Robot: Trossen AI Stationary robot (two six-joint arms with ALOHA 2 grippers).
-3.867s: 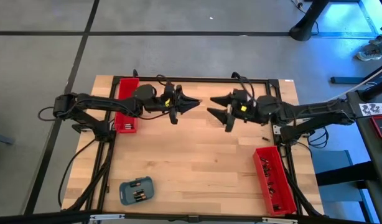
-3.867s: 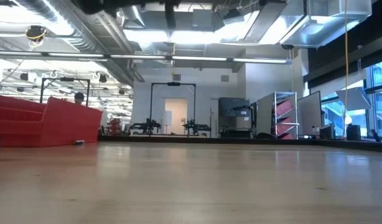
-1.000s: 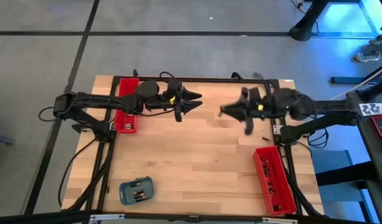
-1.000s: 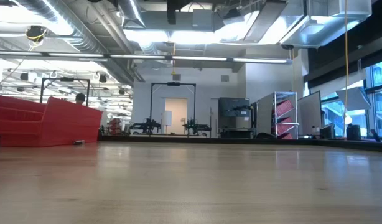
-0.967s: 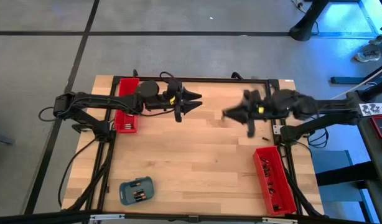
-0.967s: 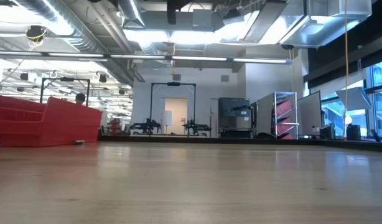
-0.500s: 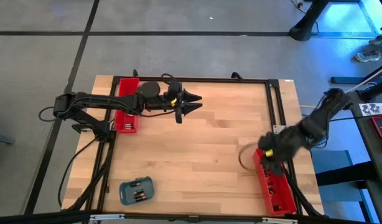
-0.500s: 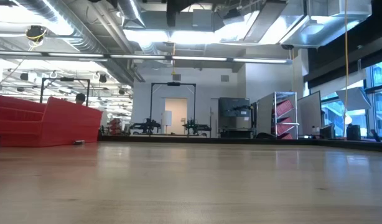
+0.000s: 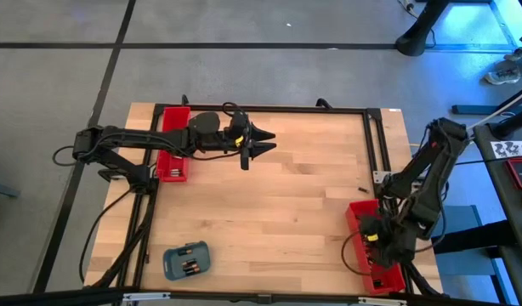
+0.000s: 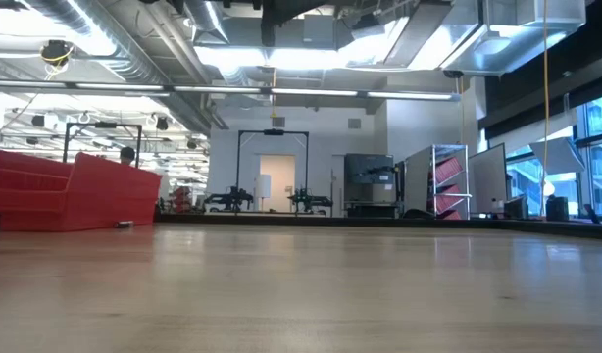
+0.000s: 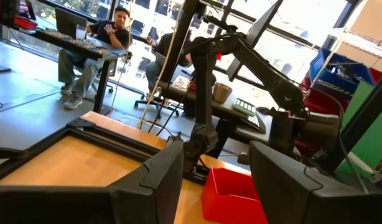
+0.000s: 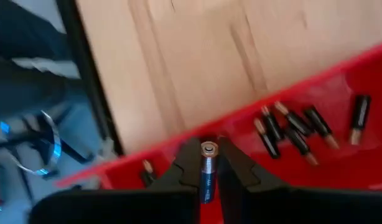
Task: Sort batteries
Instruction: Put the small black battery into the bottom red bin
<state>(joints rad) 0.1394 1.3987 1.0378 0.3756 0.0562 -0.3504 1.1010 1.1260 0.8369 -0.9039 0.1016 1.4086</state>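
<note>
Right gripper (image 12: 206,169) pinches one battery (image 12: 207,167) over the near-right red tray (image 9: 361,229) holding loose batteries (image 12: 292,130), left gripper (image 9: 263,142) hovers spread beside the far-left red tray (image 9: 173,144), blue-grey tray (image 9: 186,259) near-left holds cells.

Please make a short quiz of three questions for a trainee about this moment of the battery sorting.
1. True or false: the right gripper holds a battery.
2. The right gripper is over which container? A) blue-grey tray B) red tray C) cardboard box
3. Fill in: the left gripper has its jaws ____.

Key: 1 true. 2 B, the red tray at the table's right side; the blue-grey tray lies elsewhere. 3 open, holding nothing.
</note>
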